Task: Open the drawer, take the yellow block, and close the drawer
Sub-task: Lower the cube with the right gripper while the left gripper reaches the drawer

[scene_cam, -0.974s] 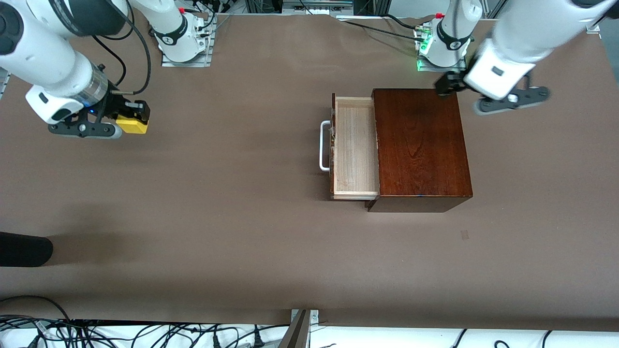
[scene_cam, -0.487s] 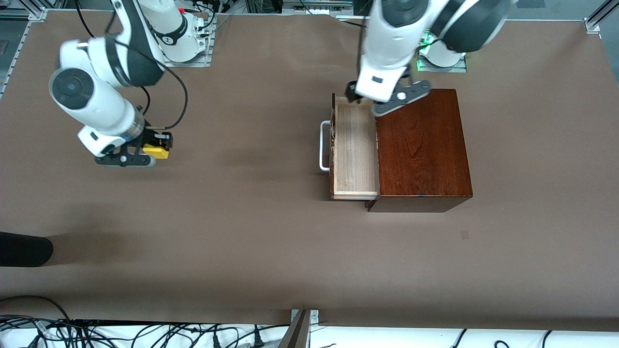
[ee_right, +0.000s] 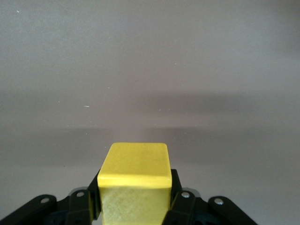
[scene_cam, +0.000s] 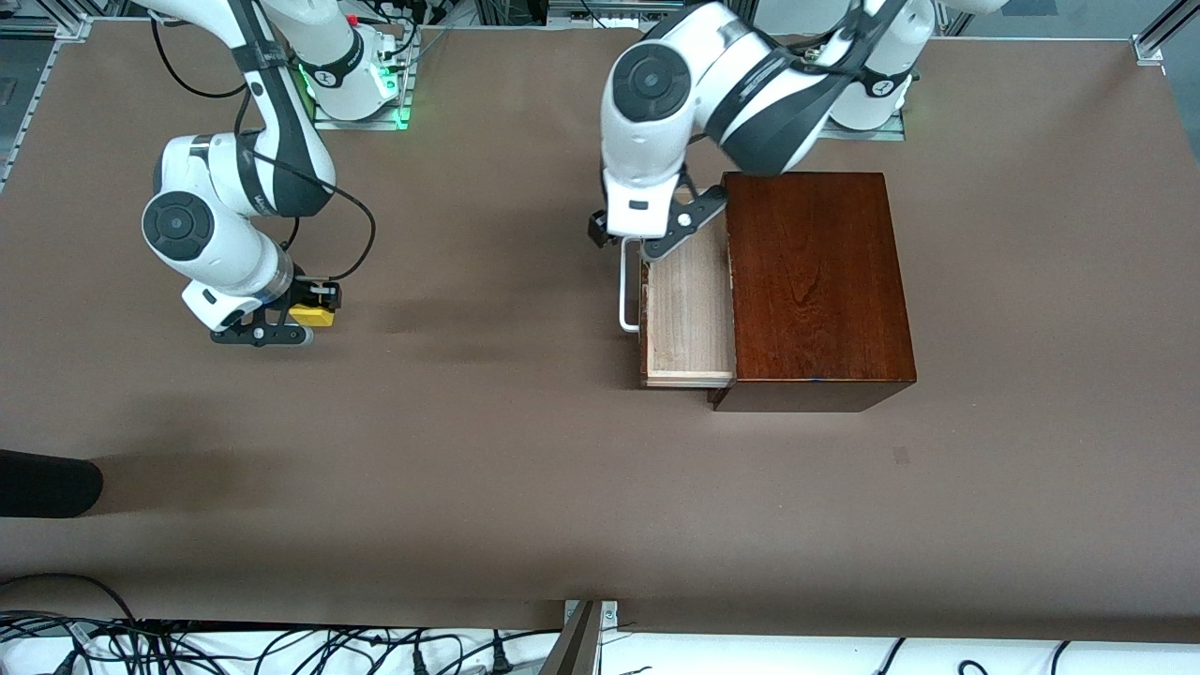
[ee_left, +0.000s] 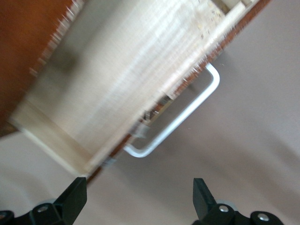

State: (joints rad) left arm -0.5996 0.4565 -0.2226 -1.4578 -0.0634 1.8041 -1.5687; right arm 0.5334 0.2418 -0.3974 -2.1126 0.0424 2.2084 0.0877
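While drawer (scene_cam: pixel 689 309) stands open | left gripper (scene_cam: pixel 647 246) jaws wide above handle (scene_cam: pixel 626 286); right gripper (scene_cam: pixel 314 317) jaws clamp yellow block (scene_cam: pixel 311 316)

The left tool (scene_cam: pixel 626 246), jaws wide, hangs over the drawer (scene_cam: pixel 689 309) corner, with its white handle (scene_cam: pixel 626 298) just beside and the dark box (scene_cam: pixel 816 281) blocking one side, while bare table (scene_cam: pixel 469 422) lies around the right tool (scene_cam: pixel 314 317).

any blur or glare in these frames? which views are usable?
Left wrist view: motion-smeared across the drawer and white handle, edges streaked. Right wrist view: sharp on the yellow block, soft shadow bands on the table. Front view: crisp and evenly lit, mild sheen on the wooden box.
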